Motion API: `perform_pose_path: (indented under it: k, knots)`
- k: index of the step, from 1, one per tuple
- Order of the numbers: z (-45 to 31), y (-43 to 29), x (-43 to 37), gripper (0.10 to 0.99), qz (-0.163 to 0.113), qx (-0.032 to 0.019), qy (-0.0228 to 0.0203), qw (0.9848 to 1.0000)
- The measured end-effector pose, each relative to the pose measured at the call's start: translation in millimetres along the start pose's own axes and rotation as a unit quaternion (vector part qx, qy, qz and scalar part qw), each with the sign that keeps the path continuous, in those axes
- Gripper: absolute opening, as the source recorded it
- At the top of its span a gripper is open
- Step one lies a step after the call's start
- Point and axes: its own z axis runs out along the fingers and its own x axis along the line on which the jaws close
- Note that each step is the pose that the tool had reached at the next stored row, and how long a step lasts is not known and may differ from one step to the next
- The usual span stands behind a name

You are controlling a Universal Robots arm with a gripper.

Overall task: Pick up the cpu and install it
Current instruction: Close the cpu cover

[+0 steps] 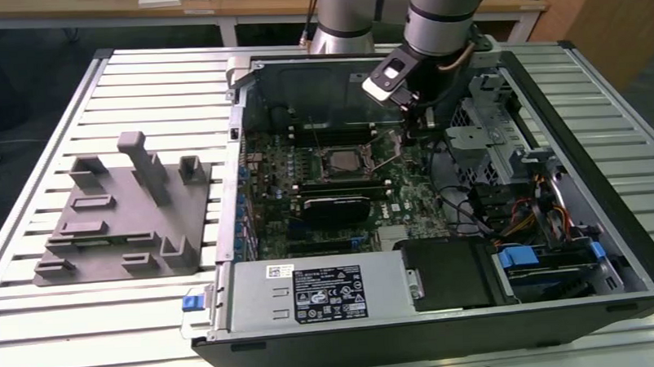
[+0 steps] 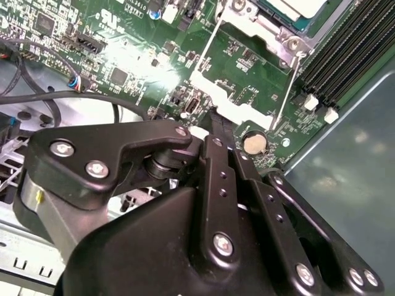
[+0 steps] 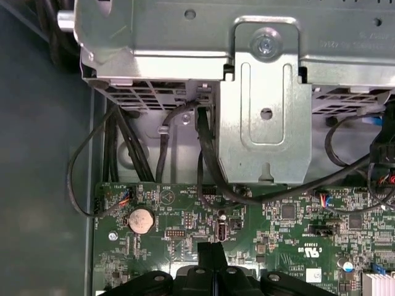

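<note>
The cpu (image 1: 342, 160), a small square chip with a pale silver top, lies in the socket in the middle of the green motherboard (image 1: 409, 201) inside the open computer case. Its corner also shows in the second wrist view (image 2: 295, 6), beside the socket's open metal frame. My gripper (image 1: 413, 135) hangs over the board at the exterior view's right of the socket, a short way from the chip. Its black fingers are shut together with nothing between them in both wrist views (image 2: 216, 118) (image 3: 211, 250). The tips sit close to the frame's silver edge (image 2: 229, 102) and a wire lever (image 2: 282, 86).
A large grey plastic block with upright tabs (image 1: 122, 215) stands on the slatted table at the exterior view's left. A black ribbed module (image 1: 333, 206) lies below the socket. Cables (image 3: 207, 154), a metal drive cage (image 3: 265, 105) and a coin battery (image 3: 140, 219) crowd the gripper's side.
</note>
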Motion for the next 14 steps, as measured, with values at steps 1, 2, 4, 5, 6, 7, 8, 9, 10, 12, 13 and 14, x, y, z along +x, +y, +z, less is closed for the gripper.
perform_pose_path:
  k: [1,2,4,5,6,7,8,9,10,12,13,14]
  knots:
    - [0.0,-0.8,0.1,0.106,0.0,0.0,0.0,1.0]
    - [0.0,-1.8,0.3,0.106,0.0,0.0,0.0,1.0]
    - [-0.1,-3.9,0.7,0.106,0.0,0.0,0.0,1.0]
    - [-0.1,-5.2,0.9,0.106,0.0,0.0,0.0,1.0]
    - [-0.2,-6.6,1.0,0.106,0.001,0.0,0.0,1.0]
    - [-0.2,-8.2,1.2,0.106,0.001,0.0,0.0,1.0]
    - [-0.3,-9.9,1.3,0.106,0.001,0.0,0.0,1.0]
    - [-0.3,-11.8,1.3,0.106,0.001,0.0,0.0,1.0]
    - [-0.4,-13.9,1.4,0.106,0.002,0.0,0.0,1.0]
    - [-0.6,-19.1,1.6,0.106,0.002,0.0001,0.0,1.0]
    - [-0.6,-21.8,1.7,0.106,0.003,0.0,0.0001,1.0]
    - [-0.7,-24.8,1.8,0.106,0.003,0.0001,0.0001,1.0]
